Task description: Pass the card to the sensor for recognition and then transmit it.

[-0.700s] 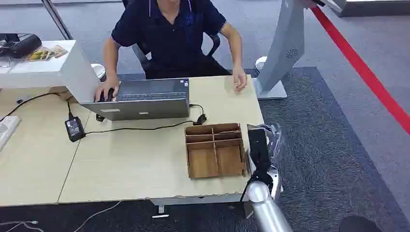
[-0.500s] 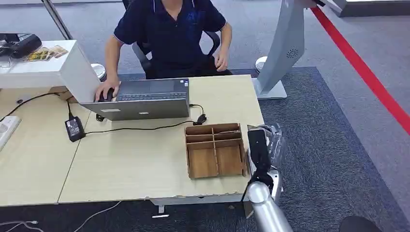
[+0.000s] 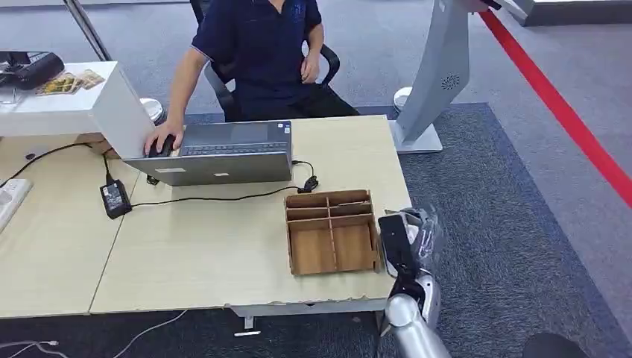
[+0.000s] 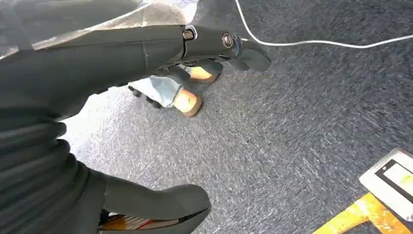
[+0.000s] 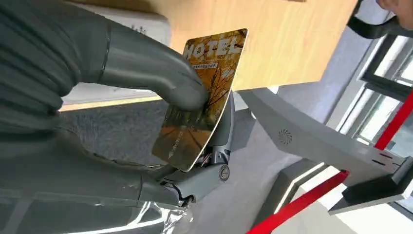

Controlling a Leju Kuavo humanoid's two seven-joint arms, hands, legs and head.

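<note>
Since the earlier frames the right hand (image 3: pixel 406 242) has slid a little lower and further right along the worktop (image 3: pixel 194 253) edge, and the person (image 3: pixel 257 52) has pulled the hand off the worktop corner up toward the chest; the other one stays at the laptop (image 3: pixel 223 153).

Largest first: light wood worktop, person seated behind it in a dark polo, grey kiosk stand (image 3: pixel 440 74) off the far right corner with a red floor stripe (image 3: pixel 566 112) running past it. Open grey laptop, black power brick (image 3: pixel 115 198) and cable to its left, wooden divided tray (image 3: pixel 332 231) near the right edge — right hand just beside the tray, off the edge over the carpet.

Right wrist view gives what the head view can't: the card (image 5: pixel 199 102) is pinched between thumb and fingers (image 5: pixel 214 146) of the right hand, held up beside the worktop edge. Readable print: "HOTEL" in white capitals over an autumn-tree picture; smaller lines below too small to read. Same view shows the kiosk stand with a round speaker grille.

Left hand (image 4: pixel 146 122) in its wrist view — thumb and fingers apart, holding nothing, over dark carpet with a white cable (image 4: pixel 311 43).
</note>
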